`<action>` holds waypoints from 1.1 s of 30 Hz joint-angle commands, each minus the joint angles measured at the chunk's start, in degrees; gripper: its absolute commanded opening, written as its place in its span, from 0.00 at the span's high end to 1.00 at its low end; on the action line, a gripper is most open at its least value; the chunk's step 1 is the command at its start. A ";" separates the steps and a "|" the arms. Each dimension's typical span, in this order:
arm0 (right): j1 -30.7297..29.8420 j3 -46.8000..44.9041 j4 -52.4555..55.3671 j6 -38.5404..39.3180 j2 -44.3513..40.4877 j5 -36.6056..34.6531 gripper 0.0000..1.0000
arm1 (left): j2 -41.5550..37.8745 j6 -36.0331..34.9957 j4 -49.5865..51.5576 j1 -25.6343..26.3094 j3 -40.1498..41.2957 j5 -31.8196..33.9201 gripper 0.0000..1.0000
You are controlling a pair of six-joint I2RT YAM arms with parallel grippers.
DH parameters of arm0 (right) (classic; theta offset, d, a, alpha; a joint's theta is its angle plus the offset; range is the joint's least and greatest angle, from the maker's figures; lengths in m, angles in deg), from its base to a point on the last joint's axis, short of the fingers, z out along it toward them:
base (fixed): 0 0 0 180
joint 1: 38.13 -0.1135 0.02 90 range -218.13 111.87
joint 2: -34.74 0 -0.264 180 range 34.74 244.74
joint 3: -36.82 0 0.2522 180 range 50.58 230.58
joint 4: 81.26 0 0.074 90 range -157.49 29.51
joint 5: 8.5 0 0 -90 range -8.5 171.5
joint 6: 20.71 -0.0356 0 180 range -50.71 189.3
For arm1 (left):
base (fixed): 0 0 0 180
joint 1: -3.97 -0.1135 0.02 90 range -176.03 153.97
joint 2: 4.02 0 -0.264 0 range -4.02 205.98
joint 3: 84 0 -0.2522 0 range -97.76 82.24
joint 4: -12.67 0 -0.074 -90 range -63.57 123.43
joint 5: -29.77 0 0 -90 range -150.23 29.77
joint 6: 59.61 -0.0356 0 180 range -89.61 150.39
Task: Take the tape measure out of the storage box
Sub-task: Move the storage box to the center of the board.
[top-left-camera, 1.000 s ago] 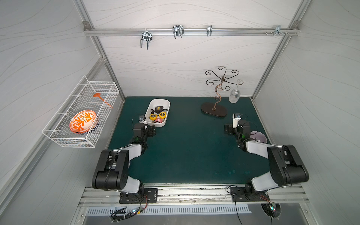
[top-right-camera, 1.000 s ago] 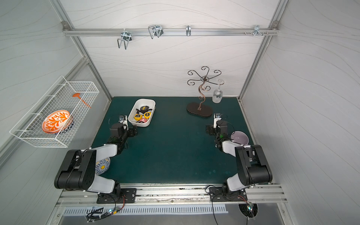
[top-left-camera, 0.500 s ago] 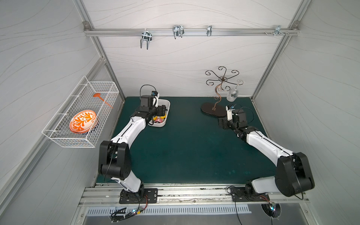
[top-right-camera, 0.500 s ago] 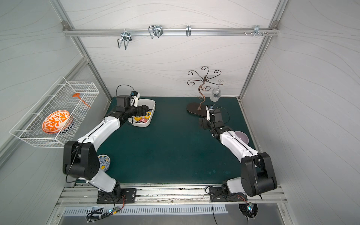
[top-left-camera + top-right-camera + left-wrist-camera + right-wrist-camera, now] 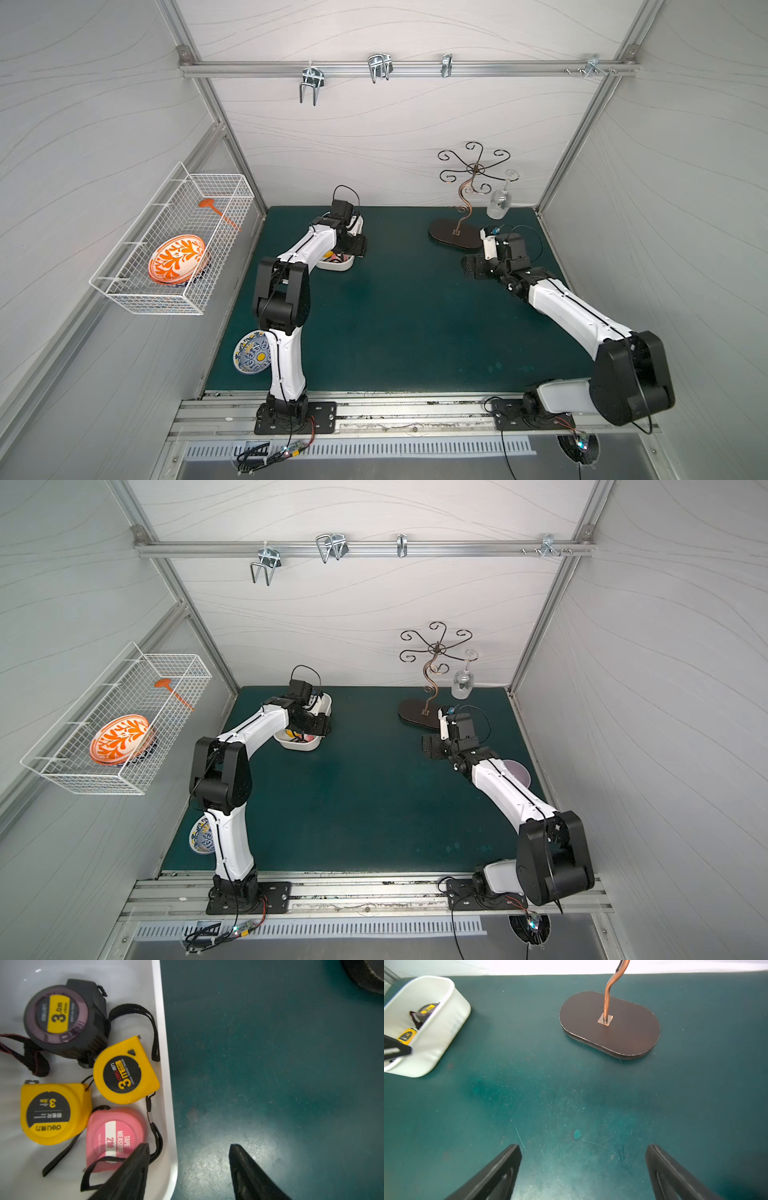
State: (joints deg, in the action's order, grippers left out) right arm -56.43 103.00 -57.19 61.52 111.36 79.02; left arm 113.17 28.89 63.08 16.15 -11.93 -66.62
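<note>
Approach step, grasp not yet made. Reaching with left hand [image 5: 190, 1146] into storage box [image 5: 166, 1084] at 11 o'clock of tabletop [image 5: 415, 324]. Jaws apart, straddling the box wall: one finger over pink tape measure [image 5: 116, 1132], the other outside above bare tabletop. Clamped on nothing.

Next move likely calls for shifting inward to flank one case, then closing and lifting clear of the straps.

Lying flat inside, labels up: the pink one, two yellow tape measures [image 5: 124, 1070], dark tape measure [image 5: 62, 1018], with black wrist straps [image 5: 153, 1028] looped between.

Right hand [image 5: 583, 1147] at 2 o'clock, jaws wide apart, empty.
</note>
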 commanded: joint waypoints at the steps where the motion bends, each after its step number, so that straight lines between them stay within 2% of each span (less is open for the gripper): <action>1: -0.24 -0.86 1.52 -0.73 -2.10 0.41 0.01 | 1.53 0.16 1.41 0.45 -2.77 1.71 0.35; 7: 0.33 -1.85 1.47 -0.79 -2.96 0.41 0.01 | 2.76 0.45 2.00 1.38 -2.53 1.15 0.38; 10: 0.73 -1.93 1.55 -0.78 -3.59 0.43 0.01 | 3.65 0.87 2.82 1.60 -2.61 1.11 0.42; 20: 1.47 -3.20 1.38 -1.31 -4.70 0.78 0.01 | 1.06 1.92 3.50 4.24 0.83 2.33 0.70; 24: 1.43 -3.64 1.60 -1.39 -5.64 0.81 0.01 | -0.18 2.27 3.31 5.90 2.58 2.26 0.77; 33: 1.61 -3.73 2.69 -1.94 -7.05 1.06 0.01 | -2.76 5.01 3.36 12.44 6.61 2.57 0.81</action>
State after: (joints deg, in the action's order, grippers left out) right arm -55.12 99.35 -55.81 60.43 105.80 79.28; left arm 112.93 32.13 65.18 25.90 -6.73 -62.97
